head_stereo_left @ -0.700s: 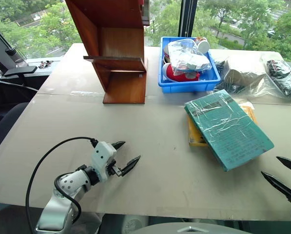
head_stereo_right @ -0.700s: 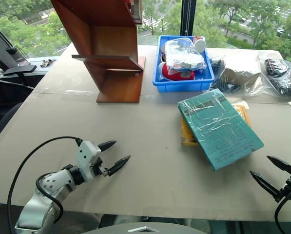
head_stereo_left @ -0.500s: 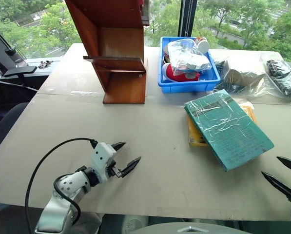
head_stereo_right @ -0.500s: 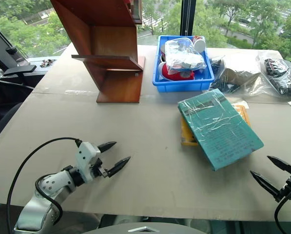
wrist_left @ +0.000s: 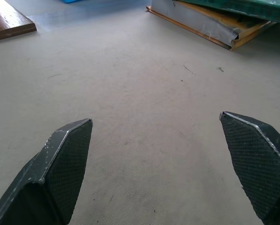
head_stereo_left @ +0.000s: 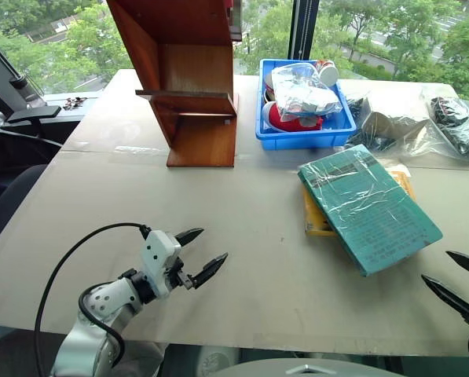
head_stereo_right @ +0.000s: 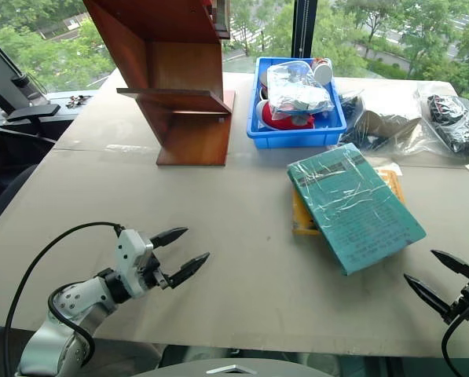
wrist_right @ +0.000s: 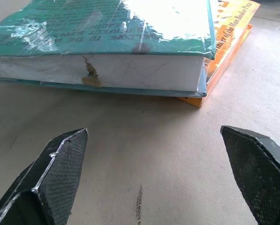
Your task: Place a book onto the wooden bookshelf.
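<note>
The teal-green book (head_stereo_left: 368,206) in shiny plastic wrap lies flat on the right half of the table, resting partly on a smaller yellow book (head_stereo_left: 313,221). The wooden bookshelf (head_stereo_left: 188,78) stands at the back left, its horizontal board bare. My left gripper (head_stereo_left: 202,251) is open low over the table's front left, far from the book. My right gripper (head_stereo_left: 452,279) is open at the front right edge, just short of the book's near corner. In the right wrist view the book's page edge (wrist_right: 102,70) faces the open fingers.
A blue plastic bin (head_stereo_left: 303,118) with bagged items stands behind the book. Clear plastic bags (head_stereo_left: 426,122) with dark contents lie at the back right. A black cable (head_stereo_left: 77,259) loops from my left arm. Bare grey table (head_stereo_left: 250,204) spreads between shelf and book.
My left arm has barely moved. The right gripper and the book have not moved.
</note>
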Robot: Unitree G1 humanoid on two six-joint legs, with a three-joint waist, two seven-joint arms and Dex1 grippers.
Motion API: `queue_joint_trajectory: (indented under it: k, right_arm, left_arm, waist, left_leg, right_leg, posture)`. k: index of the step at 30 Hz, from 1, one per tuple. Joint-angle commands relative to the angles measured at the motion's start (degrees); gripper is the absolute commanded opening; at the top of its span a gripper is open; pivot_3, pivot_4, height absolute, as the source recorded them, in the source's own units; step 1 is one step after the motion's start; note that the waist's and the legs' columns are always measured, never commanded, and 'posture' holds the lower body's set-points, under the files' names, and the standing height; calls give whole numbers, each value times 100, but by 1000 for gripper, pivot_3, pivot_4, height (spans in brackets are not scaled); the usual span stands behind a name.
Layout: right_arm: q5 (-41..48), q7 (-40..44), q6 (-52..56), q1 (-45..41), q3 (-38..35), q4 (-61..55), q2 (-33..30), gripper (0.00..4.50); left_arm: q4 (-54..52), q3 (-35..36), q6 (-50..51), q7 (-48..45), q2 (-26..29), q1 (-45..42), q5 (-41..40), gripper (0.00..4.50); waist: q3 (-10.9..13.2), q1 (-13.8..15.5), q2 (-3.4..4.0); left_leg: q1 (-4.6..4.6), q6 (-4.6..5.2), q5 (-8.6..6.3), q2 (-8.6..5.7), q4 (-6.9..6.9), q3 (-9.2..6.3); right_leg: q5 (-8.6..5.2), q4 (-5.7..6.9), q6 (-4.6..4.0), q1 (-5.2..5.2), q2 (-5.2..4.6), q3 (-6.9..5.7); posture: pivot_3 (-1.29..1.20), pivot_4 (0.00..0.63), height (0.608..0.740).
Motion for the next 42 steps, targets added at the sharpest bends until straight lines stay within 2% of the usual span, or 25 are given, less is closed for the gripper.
queue_joint_trajectory:
  k: [1, 6, 12, 14, 17, 19, 20, 25, 33, 36, 42]
  right_arm:
    - [23, -192, -67, 49, -265, 16, -36, 4500]
    - [25, -957, 77, -147, -571, 70, -3, 4500]
    - [-158, -2732, 1238, -839, -809, 100, -238, 4500]
    - [-184, -2996, 1445, -1172, -757, 197, -302, 4500]
    - [-180, -3253, 1766, -1705, -589, 432, -332, 3753]
    - [-227, -3453, 2060, -2173, -400, 735, -311, 2682]
    - [-287, -3508, 2095, -2410, -294, 925, -295, 2392]
    - [-541, -3549, 2003, -3268, 94, 1713, -246, 81]
    - [-871, -3260, 2189, -4206, 666, 2699, -322, 26]
    - [-922, -3080, 2273, -4450, 853, 2791, -294, 26]
    - [-617, -2894, 3088, -4765, 864, 2783, -127, 26]
  left_arm:
    - [-232, 71, -40, -78, 51, -100, -165, 4459]
    - [-232, 66, 77, -206, 155, -395, -289, 4459]
    - [-121, 136, 768, -701, 607, -1576, -1003, 4459]
    - [-30, 86, 1070, -1072, 890, -1987, -1259, 4459]
    - [142, 38, 1397, -1565, 1258, -2678, -1507, 4500]
    - [276, 70, 1733, -1908, 1517, -3305, -1804, 4500]
    - [337, 86, 1887, -2083, 1643, -3568, -1927, 4500]
    - [547, 171, 2212, -2680, 2182, -4161, -2084, 4500]
    - [255, 547, 2729, -2896, 2870, -4151, -2290, 4500]
    - [155, 750, 2747, -2877, 2988, -3951, -2254, 4500]
    - [80, 1088, 2800, -2931, 3040, -3670, -2365, 4500]
  waist:
    - [0, 3, 0]
    - [0, 0, 0]
    - [-2, -6, 3]
    - [-2, -9, 4]
    - [1, -25, 5]
    - [8, -27, -2]
    - [8, -27, -2]
    - [12, -64, 7]
    - [27, -173, 3]
    - [29, -208, 1]
    - [34, -210, -7]
  left_leg:
    - [0, 0, 0, 0, 0, 0]
    - [0, 0, 0, -2, 0, 1]
    - [1, 1, 1, -20, 5, -1]
    - [0, 1, 1, -23, 4, 1]
    - [-7, 1, 1, -26, -1, -6]
    - [-6, 1, 1, -27, -2, -8]
    - [-10, 2, 1, -26, 0, -14]
    - [-8, 2, 1, -31, -2, -13]
    - [-12, 2, 1, -30, -16, -23]
    - [-8, 2, 1, -29, -15, -17]
    - [-6, 2, 1, -27, -14, -20]
  right_leg:
    - [0, 0, 0, 0, 0, 0]
    - [0, 0, 0, 0, 1, 1]
    - [12, 2, -16, 1, 4, 0]
    - [13, 2, -18, 1, 4, 1]
    - [13, 1, -19, -1, 10, 1]
    - [13, 1, -19, -1, 13, 0]
    - [14, 1, -19, -1, 16, -2]
    - [13, 1, -16, 1, 14, 1]
    - [24, -1, 7, -2, 15, -5]
    - [25, -1, 7, -2, 15, -1]
    - [26, 2, 7, -2, 16, -3]
  posture:
    - [0, 150, 740]
    - [0, 150, 740]
    - [0, 150, 740]
    - [0, 150, 740]
    - [0, 150, 740]
    - [0, 150, 740]
    - [0, 150, 740]
    - [0, 150, 740]
    - [0, 150, 740]
    - [0, 150, 740]
    - [0, 150, 740]
